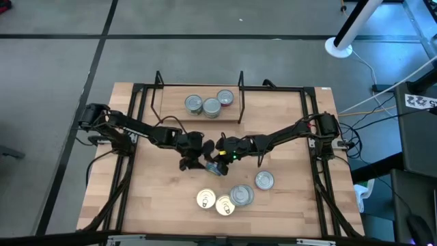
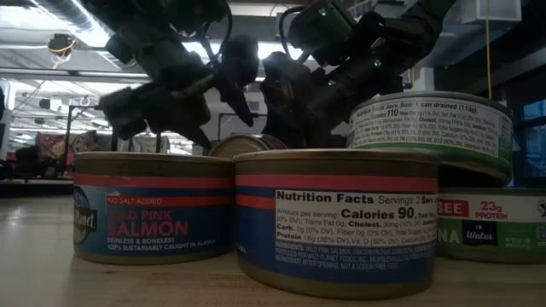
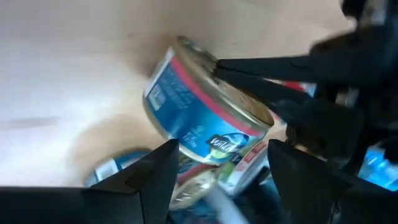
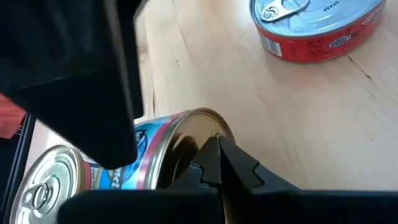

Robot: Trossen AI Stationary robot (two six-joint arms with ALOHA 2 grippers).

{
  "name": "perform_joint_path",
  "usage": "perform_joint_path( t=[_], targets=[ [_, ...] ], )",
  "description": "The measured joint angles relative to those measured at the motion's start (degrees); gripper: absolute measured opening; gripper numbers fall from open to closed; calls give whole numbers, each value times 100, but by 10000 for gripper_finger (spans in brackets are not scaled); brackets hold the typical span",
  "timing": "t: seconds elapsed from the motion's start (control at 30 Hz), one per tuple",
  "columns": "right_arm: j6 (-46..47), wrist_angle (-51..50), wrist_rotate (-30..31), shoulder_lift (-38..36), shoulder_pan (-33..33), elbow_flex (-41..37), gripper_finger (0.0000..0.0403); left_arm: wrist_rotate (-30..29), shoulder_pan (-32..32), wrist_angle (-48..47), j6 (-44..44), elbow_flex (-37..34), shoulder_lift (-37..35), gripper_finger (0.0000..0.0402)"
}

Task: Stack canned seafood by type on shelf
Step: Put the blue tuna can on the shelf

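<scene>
A blue-and-pink salmon can (image 1: 217, 167) is tilted on its edge at mid-table between my two grippers. My left gripper (image 1: 198, 162) is at it with its fingers part open. My right gripper (image 1: 220, 152) is shut, and its tips meet the can's gold end. No other can lies right beside the tilted one. Three cans (image 1: 210, 104) stand on the shelf (image 1: 171, 102) at the far side. Several more cans (image 1: 232, 197) stand near the front edge, one of them stacked on another. My left gripper is at the can's curved side wall (image 3: 180, 134) but does not pinch it between the two fingers (image 3: 158, 171), which slant down from the table's left. The can is tilted, its gold end turned toward the right arm. Whether its lower rim rests on the table stays hidden. My right gripper touches the can's gold end (image 4: 199, 134) near the rim with its shut fingertips (image 4: 217, 158). It slants down from the table's right. It holds the can by that end between the fingers.
A red-labelled can (image 4: 317, 25) stands alone to the right of the grippers. The shelf's two black uprights (image 1: 240, 96) frame the far board, which has bare wood to the left of its cans. Black frame rails run along both sides of the table.
</scene>
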Motion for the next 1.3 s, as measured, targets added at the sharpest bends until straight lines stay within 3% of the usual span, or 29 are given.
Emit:
perform_joint_path(
  t=[0.37,0.53,0.7,0.93,1.3],
  targets=[
    [42,-45,0,0,-4,-5,1,-31,-35,-185,2330,0,-301,241],
    [51,-89,0,0,-4,-7,1,-543,-6,-886,3224,0,-897,241],
    [61,-124,0,0,-4,-9,1,-1042,-55,-651,5325,2,-1305,241],
    [63,-133,0,2,-4,-7,1,-1165,-308,-678,8494,11,-1311,241],
    [66,-131,0,2,-4,-8,1,-1285,-689,-602,11133,4,-868,241]
  ],
)
